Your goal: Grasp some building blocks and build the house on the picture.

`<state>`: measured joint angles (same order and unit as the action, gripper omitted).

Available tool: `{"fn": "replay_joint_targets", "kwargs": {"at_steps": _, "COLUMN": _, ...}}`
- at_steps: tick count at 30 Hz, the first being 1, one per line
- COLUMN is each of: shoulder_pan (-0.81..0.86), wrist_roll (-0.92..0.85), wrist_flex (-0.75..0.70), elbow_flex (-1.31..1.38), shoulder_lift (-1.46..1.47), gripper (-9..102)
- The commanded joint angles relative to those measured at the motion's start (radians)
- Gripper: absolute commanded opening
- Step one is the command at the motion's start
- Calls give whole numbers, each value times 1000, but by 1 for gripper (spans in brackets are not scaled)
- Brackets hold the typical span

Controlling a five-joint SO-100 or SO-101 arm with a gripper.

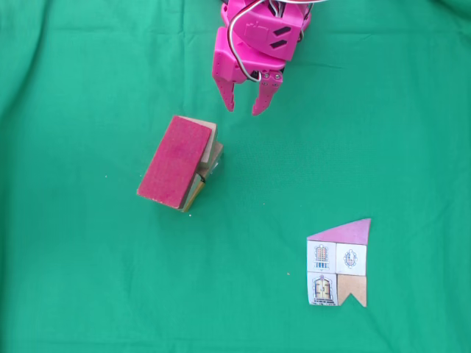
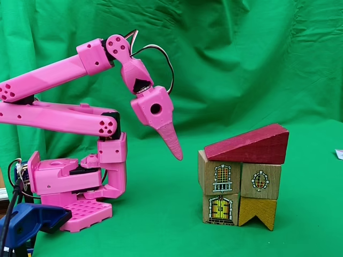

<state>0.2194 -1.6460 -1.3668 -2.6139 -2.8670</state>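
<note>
One red roof slab (image 2: 247,145) sits at twelve o'clock over four wooden blocks (image 2: 239,191); one paper house picture (image 1: 338,262); one pink arm with one gripper (image 1: 245,103); one blue clamp (image 2: 29,220).

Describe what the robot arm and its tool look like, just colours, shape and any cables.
The arm is bright pink moulded plastic, built of boxy links with round joint housings and small screw holes. The tool has two tapering pink fingers with pointed tips. A red, white and black cable loops from the wrist in both fixed views. The pink base has a gridded foot, with a blue clamp beside it.
</note>
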Motion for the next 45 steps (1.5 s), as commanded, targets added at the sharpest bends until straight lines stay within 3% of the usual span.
{"fn": "replay_joint_targets", "kwargs": {"at_steps": 1, "shoulder_pan": 5, "wrist_roll": 6, "wrist_flex": 2, "elbow_flex": 26, "shoulder_lift": 9, "gripper": 11}}
{"fn": "replay_joint_targets", "kwargs": {"at_steps": 11, "shoulder_pan": 11, "wrist_roll": 8, "wrist_flex": 2, "elbow_flex": 92, "shoulder_lift": 49, "gripper": 11}}
{"fn": "replay_joint_targets", "kwargs": {"at_steps": 21, "shoulder_pan": 124, "wrist_roll": 8, "wrist_flex": 6, "elbow_flex": 106, "shoulder_lift": 92, "gripper": 11}}
{"fn": "replay_joint_targets", "kwargs": {"at_steps": 30, "shoulder_pan": 127, "wrist_roll": 8, "wrist_flex": 170, "elbow_flex": 87, "shoulder_lift": 140, "gripper": 11}}
{"fn": "replay_joint_targets", "kwargs": {"at_steps": 45, "shoulder_pan": 127, "wrist_roll": -3, "wrist_flex": 179, "elbow_flex": 117, "shoulder_lift": 179, "gripper": 11}}
